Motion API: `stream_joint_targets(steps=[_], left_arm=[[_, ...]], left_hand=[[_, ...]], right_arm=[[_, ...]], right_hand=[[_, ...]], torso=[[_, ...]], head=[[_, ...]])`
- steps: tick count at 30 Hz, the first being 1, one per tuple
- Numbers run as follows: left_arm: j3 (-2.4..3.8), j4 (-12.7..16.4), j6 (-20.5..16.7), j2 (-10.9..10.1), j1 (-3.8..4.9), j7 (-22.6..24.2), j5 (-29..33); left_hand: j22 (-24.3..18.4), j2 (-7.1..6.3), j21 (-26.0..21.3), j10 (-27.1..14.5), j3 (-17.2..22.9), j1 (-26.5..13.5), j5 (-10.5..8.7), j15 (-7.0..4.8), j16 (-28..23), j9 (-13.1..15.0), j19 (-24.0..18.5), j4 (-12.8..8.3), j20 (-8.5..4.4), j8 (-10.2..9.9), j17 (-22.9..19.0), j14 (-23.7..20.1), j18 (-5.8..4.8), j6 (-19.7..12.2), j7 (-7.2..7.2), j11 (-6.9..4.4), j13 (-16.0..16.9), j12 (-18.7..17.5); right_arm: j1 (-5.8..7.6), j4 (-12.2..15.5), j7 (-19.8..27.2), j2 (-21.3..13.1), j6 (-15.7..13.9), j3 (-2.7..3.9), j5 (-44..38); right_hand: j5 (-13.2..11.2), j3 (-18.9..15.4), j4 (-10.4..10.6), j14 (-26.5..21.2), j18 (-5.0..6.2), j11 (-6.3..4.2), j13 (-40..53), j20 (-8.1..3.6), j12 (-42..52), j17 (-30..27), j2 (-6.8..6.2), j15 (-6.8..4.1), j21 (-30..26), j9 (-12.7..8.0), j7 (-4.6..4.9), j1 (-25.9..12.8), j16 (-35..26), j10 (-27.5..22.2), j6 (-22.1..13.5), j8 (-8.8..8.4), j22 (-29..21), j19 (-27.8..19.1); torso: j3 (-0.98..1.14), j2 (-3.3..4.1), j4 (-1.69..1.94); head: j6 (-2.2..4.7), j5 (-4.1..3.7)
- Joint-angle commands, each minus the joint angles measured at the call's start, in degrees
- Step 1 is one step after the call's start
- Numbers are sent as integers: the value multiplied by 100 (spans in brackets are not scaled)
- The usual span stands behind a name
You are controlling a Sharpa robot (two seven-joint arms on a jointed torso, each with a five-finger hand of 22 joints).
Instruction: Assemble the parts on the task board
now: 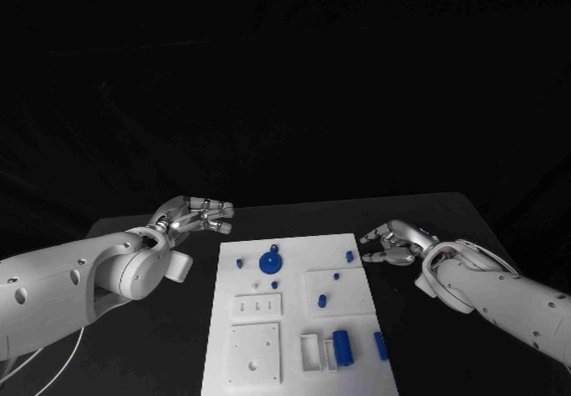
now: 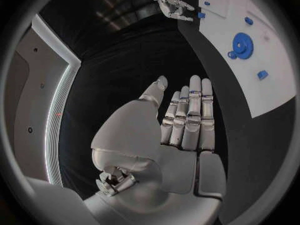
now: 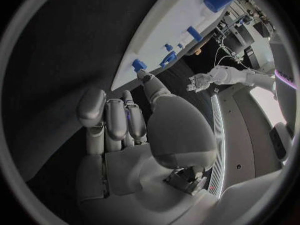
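With both hands empty, the left hand (image 1: 196, 216) spread and the right hand (image 1: 398, 243) loosely curled, the right should reach toward nine o'clock for the small blue part (image 1: 350, 256) near the task board's (image 1: 298, 330) edge, pinching it squarely.

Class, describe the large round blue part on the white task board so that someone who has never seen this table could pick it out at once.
Start at the white task board lying in the middle of the black table, between the two hands. Look to its far end, on the side nearer the left hand: there sits the round blue disc. It is much the largest blue part at that end; its neighbours are small blue pieces.
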Motion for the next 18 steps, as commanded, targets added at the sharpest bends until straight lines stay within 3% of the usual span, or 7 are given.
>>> stream_joint_targets(steps=[1, 5, 18], left_arm=[[2, 0, 103, 13, -4, 57, -29], [2, -7, 113, 21, -8, 55, -30], [2, -16, 128, 30, -11, 47, -32]], left_hand=[[-5, -11, -25, -4, -16, 24, 29, -4, -20, -3, -28, -17, 24, -6, -8, -31, -43, 34, -8, -14, 8, -25], [-10, -10, -26, -11, -9, 23, 28, -2, -29, -2, -32, -30, 25, -5, -10, -34, -43, 29, -6, -12, 8, -25], [-10, -10, -26, -11, -9, 23, 28, -2, -29, -2, -32, -30, 25, -5, -10, -34, -43, 29, -6, -12, 8, -25]], right_arm=[[-31, -38, 89, 54, 196, 2, -148], [-67, -98, 65, 149, 156, 2, -181], [-124, -195, -19, 305, 109, 2, -246]], right_hand=[[-43, -42, 12, 54, -63, -39, 677, -42, -24, 65, 11, -46, 20, 1, -13, 46, -25, 5, -30, -7, 664, 123], [-45, -51, 38, 55, -66, -48, 681, -49, -33, 67, 5, -54, 14, 0, -18, 38, -32, 4, -38, -8, 663, 120], [-88, 9, 84, 59, -69, -54, 704, -57, -37, 79, 7, -60, 3, -1, -23, 34, -39, 14, -31, -9, 661, 120]], torso=[[-11, 6, 9], [-15, 5, 16], [-15, -3, -10]], head=[[-25, -8], [-49, -15], [-88, 32]])
